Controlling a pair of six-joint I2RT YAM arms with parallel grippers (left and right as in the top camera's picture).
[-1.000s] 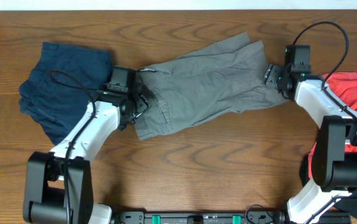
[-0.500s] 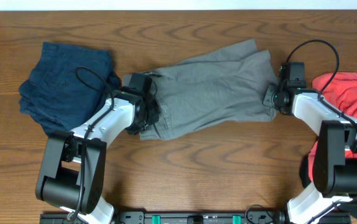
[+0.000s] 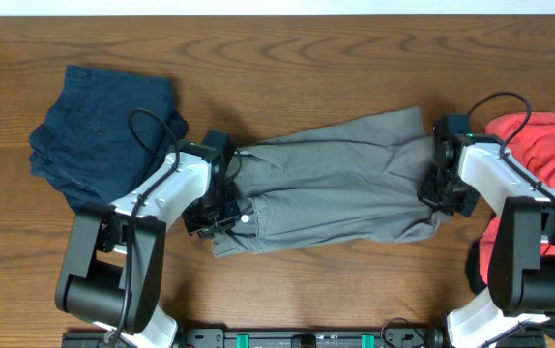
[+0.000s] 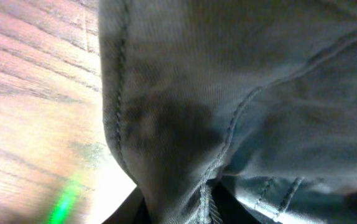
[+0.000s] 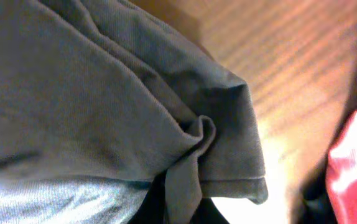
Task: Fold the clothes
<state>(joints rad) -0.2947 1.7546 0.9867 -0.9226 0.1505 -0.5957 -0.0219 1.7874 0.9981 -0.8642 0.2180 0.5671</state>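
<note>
The grey shorts (image 3: 335, 184) lie stretched across the middle of the table, between my two arms. My left gripper (image 3: 225, 211) is at their left end, closing on a bunched fold along a seam (image 4: 206, 186). The grey cloth (image 4: 241, 81) fills most of the left wrist view. At the right end, my right gripper (image 3: 442, 196) is shut on a pinched pleat near the hem (image 5: 188, 168). A dark navy garment (image 3: 103, 130) lies crumpled at the far left. The red T-shirt (image 3: 548, 145) is heaped at the right edge, just beyond the right arm, and shows as red cloth (image 5: 356, 168) in the right wrist view.
Bare wooden tabletop (image 3: 287, 58) runs behind the shorts and along the front edge (image 3: 335, 290). The arm bases stand at the front left (image 3: 99, 280) and front right (image 3: 529, 271).
Both grippers have narrowed on the ends of the grey shorts and drawn them toward the front. The shorts now lie lower and more stretched out.
</note>
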